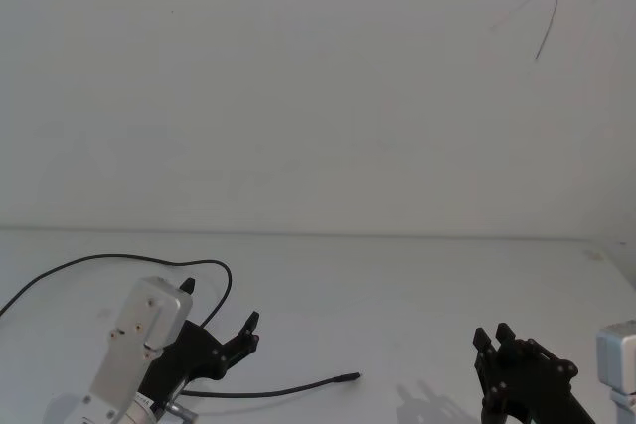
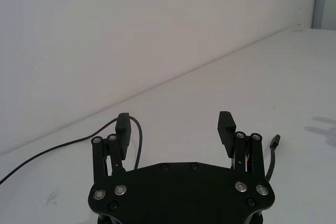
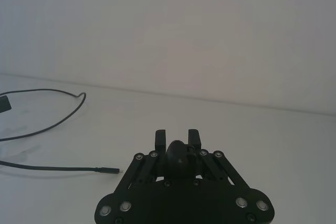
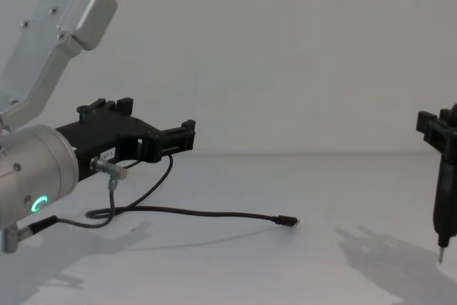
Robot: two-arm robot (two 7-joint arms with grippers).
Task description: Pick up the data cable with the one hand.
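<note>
The left gripper (image 1: 221, 307) hangs low over the table (image 1: 417, 285), fingers spread wide, holding nothing. The data cable (image 1: 278, 392) lies flat beneath and around it. I'd come straight down so a single strand sits between the fingers, then close firmly. The right gripper (image 1: 494, 335) sits parked well apart, fingers drawn together.

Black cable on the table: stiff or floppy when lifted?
Likely floppy: the cable lies in loose curves, so ends should sag. Probably light, being thin, and it may slip from the left gripper's open fingers above it. Right gripper sits apart.
</note>
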